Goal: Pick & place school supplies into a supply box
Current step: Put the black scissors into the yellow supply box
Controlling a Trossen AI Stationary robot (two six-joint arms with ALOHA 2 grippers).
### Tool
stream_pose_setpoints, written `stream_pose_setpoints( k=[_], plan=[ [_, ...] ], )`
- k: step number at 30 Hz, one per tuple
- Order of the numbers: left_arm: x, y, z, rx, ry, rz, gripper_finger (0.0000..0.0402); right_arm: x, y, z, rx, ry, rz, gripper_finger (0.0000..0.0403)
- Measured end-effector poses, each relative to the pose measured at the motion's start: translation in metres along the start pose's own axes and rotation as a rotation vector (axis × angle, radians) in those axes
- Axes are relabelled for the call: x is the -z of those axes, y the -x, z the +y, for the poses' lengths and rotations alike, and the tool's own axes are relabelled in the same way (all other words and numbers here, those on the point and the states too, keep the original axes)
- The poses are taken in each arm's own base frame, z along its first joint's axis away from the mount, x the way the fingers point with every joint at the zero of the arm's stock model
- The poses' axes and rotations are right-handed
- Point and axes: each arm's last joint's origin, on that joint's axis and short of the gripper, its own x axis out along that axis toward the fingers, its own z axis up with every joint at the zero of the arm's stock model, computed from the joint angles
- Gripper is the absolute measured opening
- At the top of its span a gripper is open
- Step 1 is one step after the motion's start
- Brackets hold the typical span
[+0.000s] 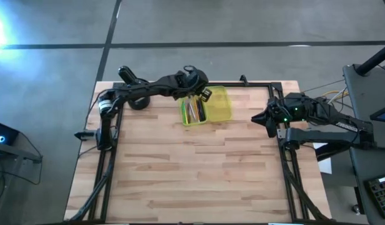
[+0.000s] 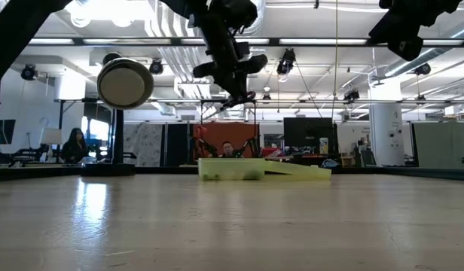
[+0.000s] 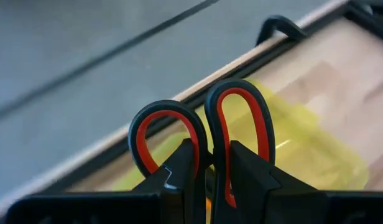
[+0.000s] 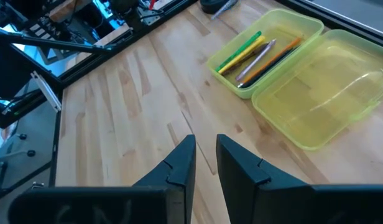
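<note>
Wooden planks in pale, butcher-block strips make up the table, framed by dark rails. Nearest on its right side, the right claw hangs above bare wood, well apart from the box; its two dark fingers stand a narrow gap apart and pinch nothing.

Farther back, near the table's far edge, lies the supply box, a translucent yellow plastic case opened flat into two shallow rectangular halves with rounded corners. One half holds thin pens and pencils lying side by side: green, yellow, grey, orange. The other half is smooth and glossy.

Above the half with the pens hangs the left claw, its arm reaching in from the table's far left corner. Its fingers pinch the scissors just below their two oval handle loops, red inside and black outside. In the low view the claw sits clearly above the box, not touching it.
</note>
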Motion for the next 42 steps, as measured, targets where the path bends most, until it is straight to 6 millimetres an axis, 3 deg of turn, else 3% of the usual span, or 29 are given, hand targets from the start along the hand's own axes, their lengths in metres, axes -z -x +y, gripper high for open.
stream_pose_setpoints(
  k=[6,16,24,37,42],
  plan=[
    [-0.006,0.005,-0.002,0.056,-0.335,-0.008,0.0060,0.000,0.000,0.000,0.000,-0.001,0.000,0.0057],
    [0.004,0.009,-0.010,0.294,-1.177,-0.008,0.0060,-0.001,0.000,-0.001,0.023,-0.018,-0.013,0.0057],
    [0.029,0.004,0.000,0.352,-1.729,0.204,0.0060,-0.001,0.000,0.000,0.020,-0.023,-0.018,0.0056],
    [0.074,-0.028,-0.007,0.467,-1.954,0.270,0.0060,-0.009,-0.001,0.002,0.008,-0.056,-0.102,0.0056],
    [0.087,-0.042,-0.014,0.442,-2.087,0.205,0.0060,-0.010,-0.001,0.003,0.001,-0.099,-0.105,0.0056]
  ],
)
